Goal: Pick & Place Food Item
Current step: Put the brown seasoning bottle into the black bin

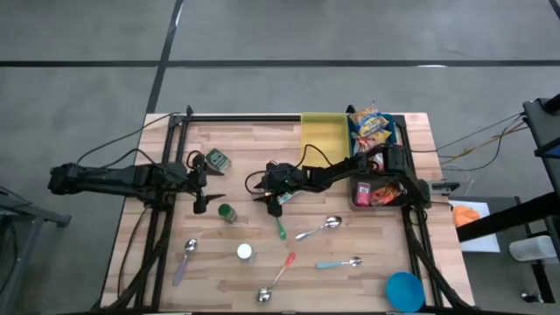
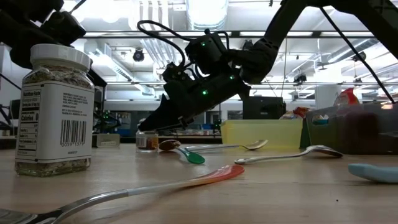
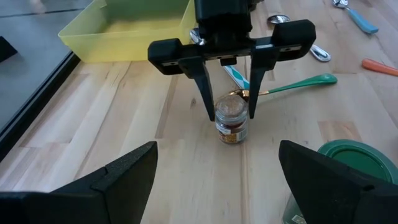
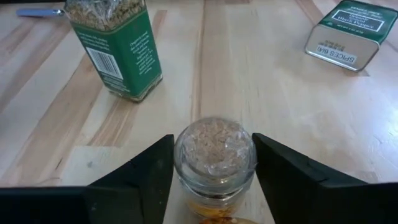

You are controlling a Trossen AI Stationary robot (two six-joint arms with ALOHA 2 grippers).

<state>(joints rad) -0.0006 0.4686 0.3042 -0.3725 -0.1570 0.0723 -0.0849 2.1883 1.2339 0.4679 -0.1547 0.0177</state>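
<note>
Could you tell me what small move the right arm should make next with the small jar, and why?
Probably finish closing: the right gripper already straddles the small glass spice jar with the clear lid standing upright on the wooden table, jaws on both sides of its lid, small gaps showing. Then lift.

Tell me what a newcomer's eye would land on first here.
The right gripper at mid-table, its fingers straddling a small glass spice jar that stands upright. Next, the scatter of spoons on the near half of the table, and the yellow bin at the far edge.

Green spice bottle (image 4: 115,46) beside small jar (image 4: 215,158)
</note>
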